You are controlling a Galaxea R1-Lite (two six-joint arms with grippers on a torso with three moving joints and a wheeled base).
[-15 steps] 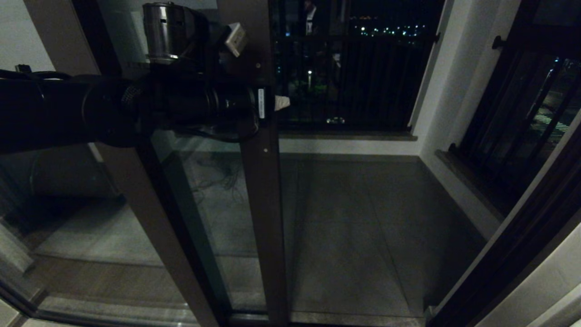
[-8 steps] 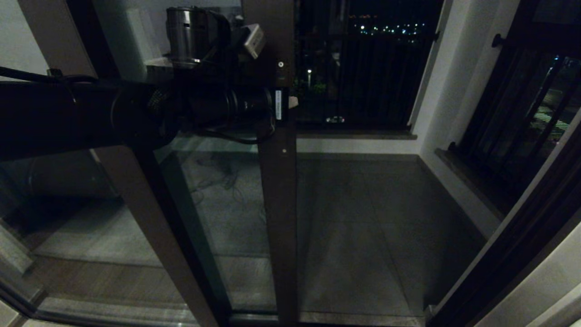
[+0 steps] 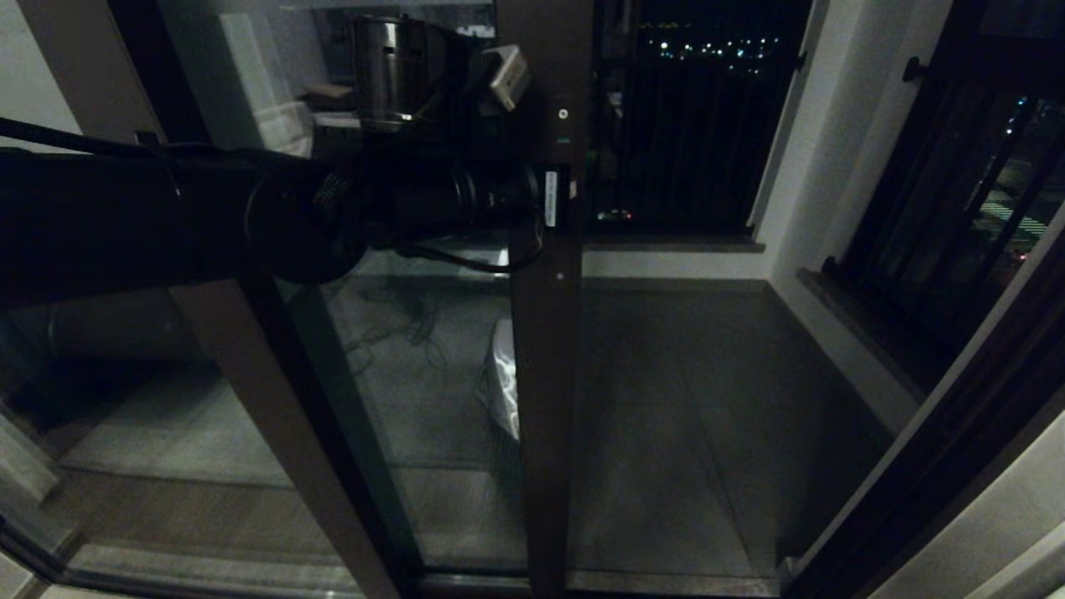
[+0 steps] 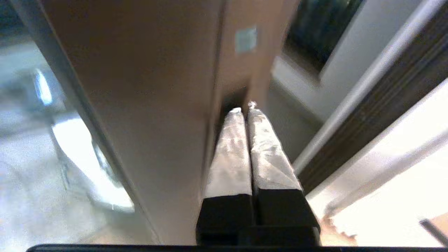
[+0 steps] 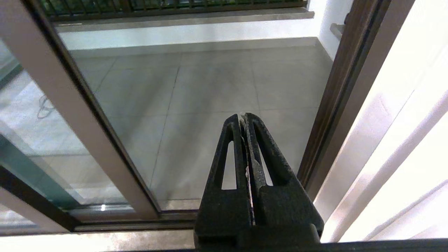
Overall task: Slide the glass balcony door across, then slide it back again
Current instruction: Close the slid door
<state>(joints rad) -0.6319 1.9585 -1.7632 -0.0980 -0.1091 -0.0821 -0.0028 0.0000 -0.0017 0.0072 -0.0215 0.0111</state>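
glass balcony door (image 3: pixel 545 374): upright, long axis vertical, stile standing mid-doorway on the floor track; glass panel extends toward robot's left; leading edge faces the right jamb, doorway gap open between them.
door position: partway across the opening, well apart from the right jamb (image 3: pixel 940 466); overlaps the fixed pane (image 3: pixel 250 374) behind it on the left.
left end effector (image 4: pixel 245 106): fingers pressed together, nothing between them; tips tucked into the dark recess on the stile edge, touching it.
why held so: closed fingers hooked in the slot likely act as a peg to drive the door sideways, no pinch needed.
left arm (image 3: pixel 166 216): reaches horizontally from the left across the glass at upper stile height.
right end effector (image 5: pixel 244 119): fingers closed, empty, parked low over the balcony floor (image 5: pixel 210 87), clear of the door.
step judged: mid-slide, not finished.
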